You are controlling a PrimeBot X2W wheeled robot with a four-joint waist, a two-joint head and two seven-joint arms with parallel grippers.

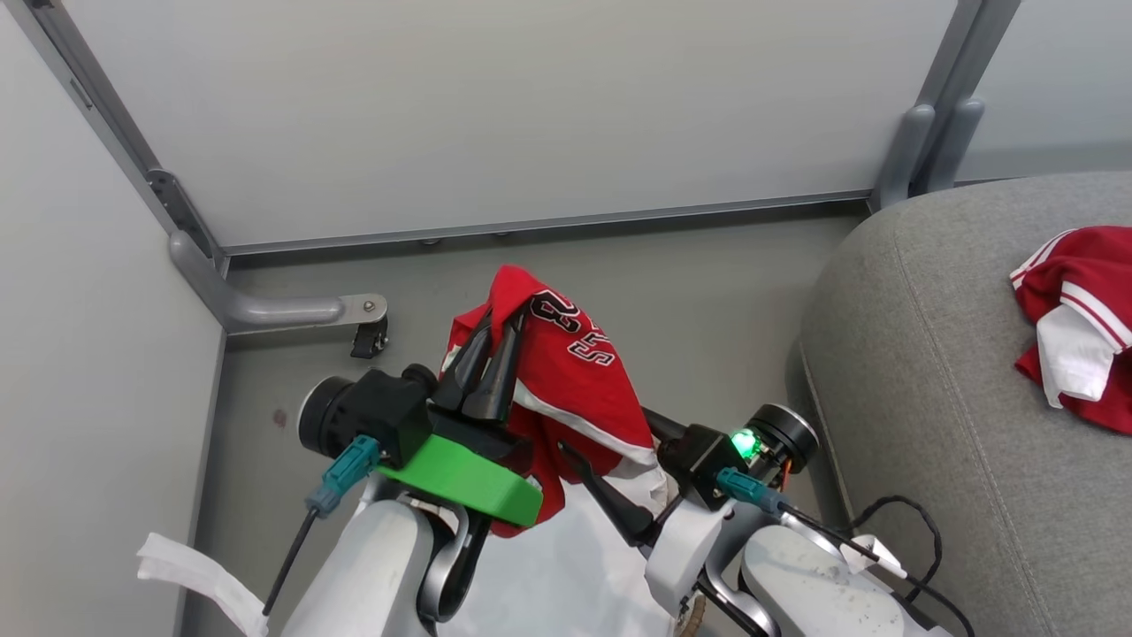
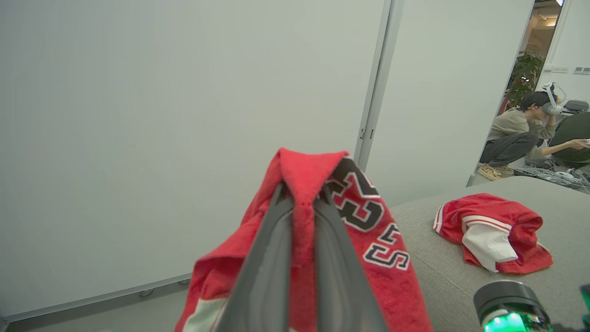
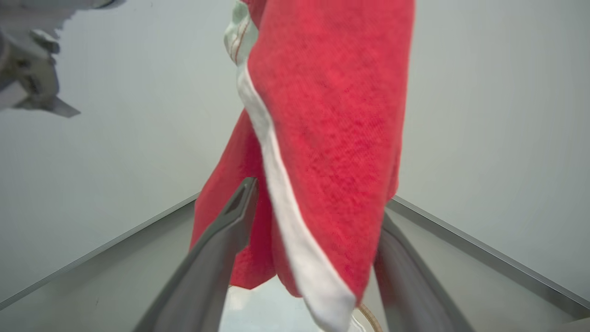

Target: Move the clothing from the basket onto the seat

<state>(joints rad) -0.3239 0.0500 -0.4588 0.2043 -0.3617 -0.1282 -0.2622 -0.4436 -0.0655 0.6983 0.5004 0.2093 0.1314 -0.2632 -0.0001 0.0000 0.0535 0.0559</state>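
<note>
Between the closed fingers of the left gripper (image 2: 302, 193) a fold of the red jersey (image 2: 382, 249) is pinched, and its peak stands just past the fingertips. The cloth drapes down both sides of these fingers. Its dark numerals and lettering lie on the side to their right in the left wrist view.

The jersey's hanging part, edged with a white stripe, falls into the gap of the right gripper (image 3: 318, 203). That gripper's fingers stand wide apart and clamp nothing. The cloth covers the tip of the right-hand finger, and I cannot tell whether it touches either one. Just under the hem, near the base of those fingers, a sliver of the basket (image 3: 373, 320) shows its brown woven rim.

Off to the right of the left fingers lies the grey seat (image 2: 461, 286). On it rests a second red garment (image 2: 493, 226), crumpled with a white panel showing, well apart from both grippers. Beyond the fingertips, pale wall panels (image 2: 184, 115) meet the grey floor (image 1: 707, 301). Farther right, past the seat, a person (image 2: 516, 133) crouches wearing a headset.
</note>
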